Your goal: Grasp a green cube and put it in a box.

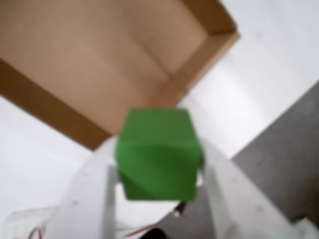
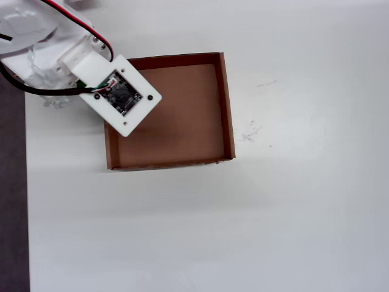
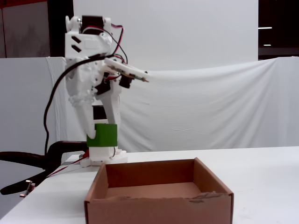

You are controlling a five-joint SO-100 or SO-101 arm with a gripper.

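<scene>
My gripper (image 1: 158,167) is shut on the green cube (image 1: 158,154), which sits between the two white fingers and fills the middle of the wrist view. In the fixed view the green cube (image 3: 102,134) hangs in the gripper (image 3: 102,136) well above the table, beside the left rear of the box (image 3: 159,201). The box (image 1: 75,55) is an open brown cardboard tray and its inside looks bare. From overhead the cube is hidden under the wrist camera board, which overlaps the left wall of the box (image 2: 226,109).
The white arm base (image 3: 100,156) stands behind the box at the left. A dark strip (image 2: 12,201) runs along the left table edge in the overhead view. Red and black cables (image 3: 51,116) hang from the arm.
</scene>
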